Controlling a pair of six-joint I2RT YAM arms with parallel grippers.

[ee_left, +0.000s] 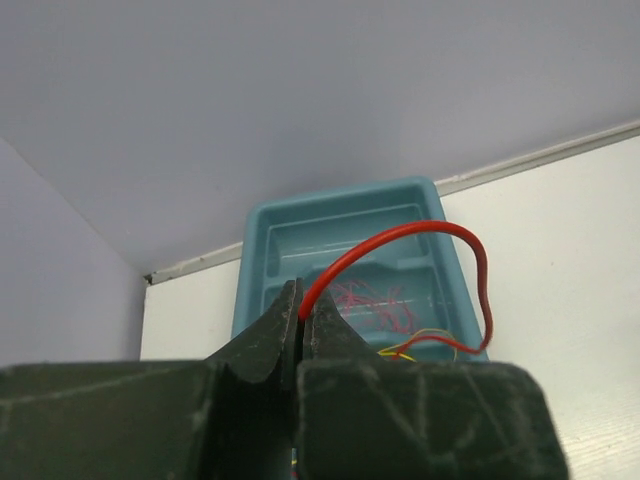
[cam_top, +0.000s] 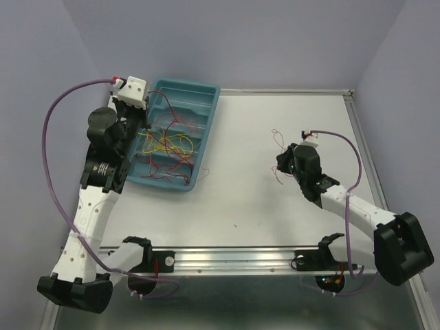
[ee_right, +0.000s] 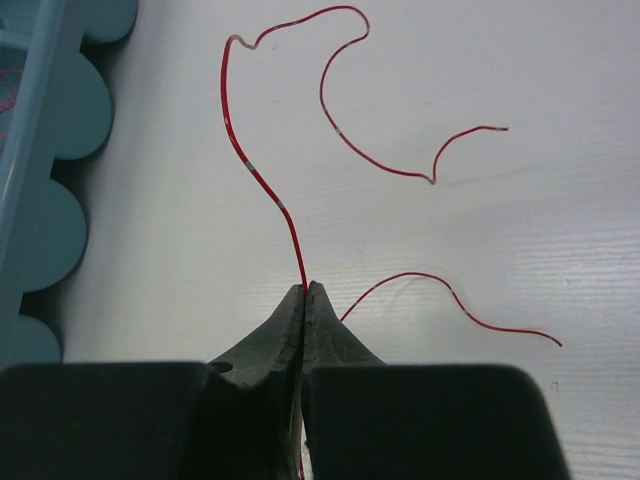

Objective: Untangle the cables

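i'm not finding any text, label, brand, number or sign that can be read in any of the three views.
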